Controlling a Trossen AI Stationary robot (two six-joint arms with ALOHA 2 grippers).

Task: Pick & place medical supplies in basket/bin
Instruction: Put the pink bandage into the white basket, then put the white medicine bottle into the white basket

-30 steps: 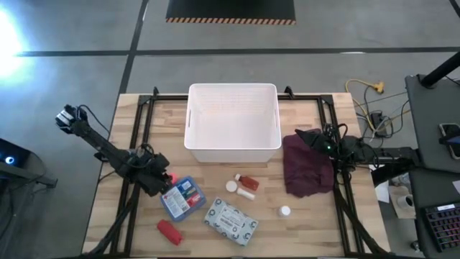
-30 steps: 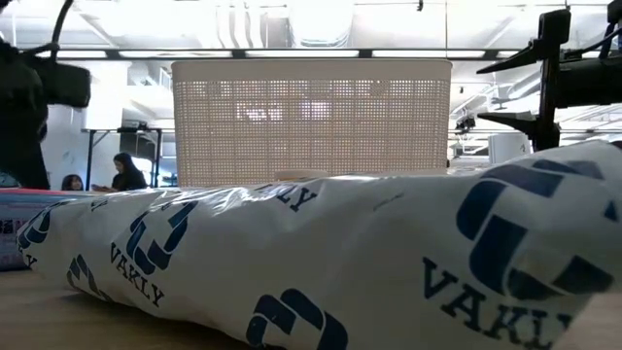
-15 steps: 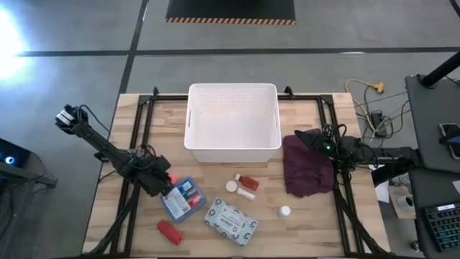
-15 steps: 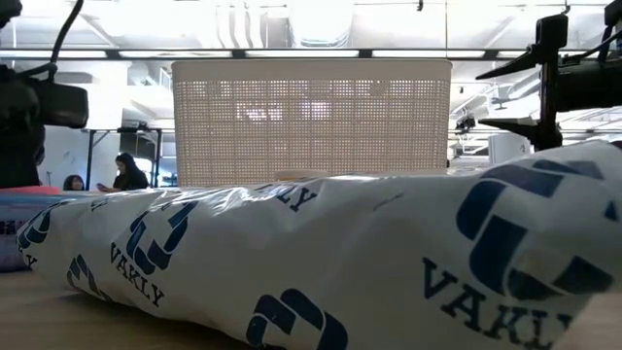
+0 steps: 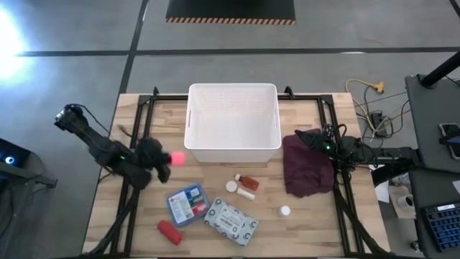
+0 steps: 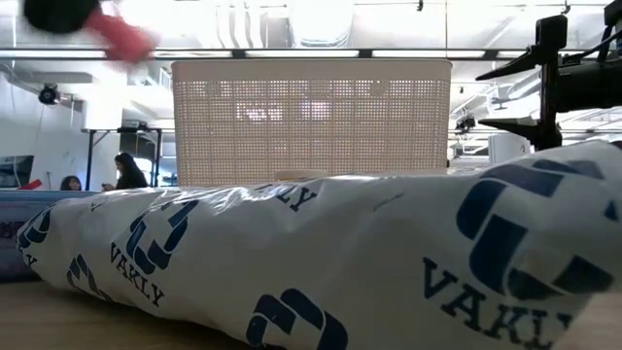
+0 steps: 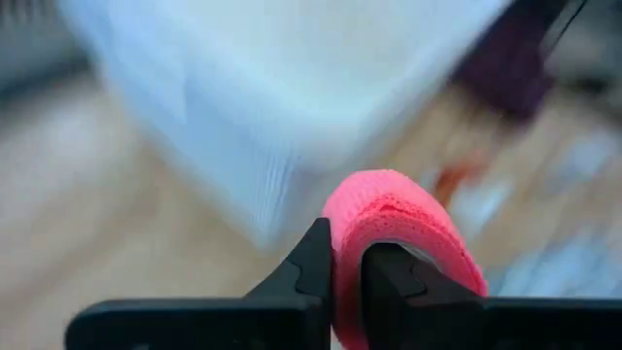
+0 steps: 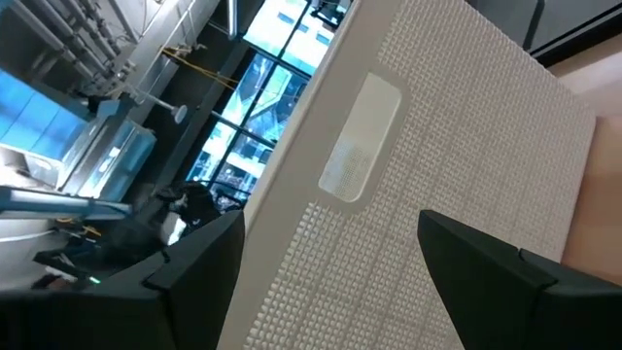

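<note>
My left gripper [image 5: 167,159] hovers above the table, between the blue first-aid box [image 5: 185,203] and the near left corner of the white bin [image 5: 233,122], shut on the pink tape roll [image 5: 177,158]. The low view shows the roll [image 6: 121,37] high in the air. The grey-white patterned packet [image 5: 230,219] lies flat beside the box. One red bottle [image 5: 169,231] lies near the table's near edge, another [image 5: 248,181] lies with a white piece [image 5: 231,186] in front of the bin. My right gripper [image 8: 330,277] is open and rests over the maroon cloth [image 5: 307,167]. My left gripper pinches the wall of the pink tape roll [image 7: 345,228] between its two fingers, one finger [image 7: 389,277] inside the roll's hole and the other [image 7: 316,262] outside. The roll is lifted clear of the table and sticks out ahead of the fingertips.
A small white cap [image 5: 285,211] lies alone on the table's near right part. The packet [image 6: 321,262] fills the low view's foreground. Dark frame rails [image 5: 136,144] run along both sides of the table. A person [image 6: 124,173] sits in the room beyond.
My left gripper has risen from beside the blue box and moved toward the far edge and the bin's near left corner, carrying the pink tape roll up off the table. In the low view the roll has climbed to the top of the picture.
</note>
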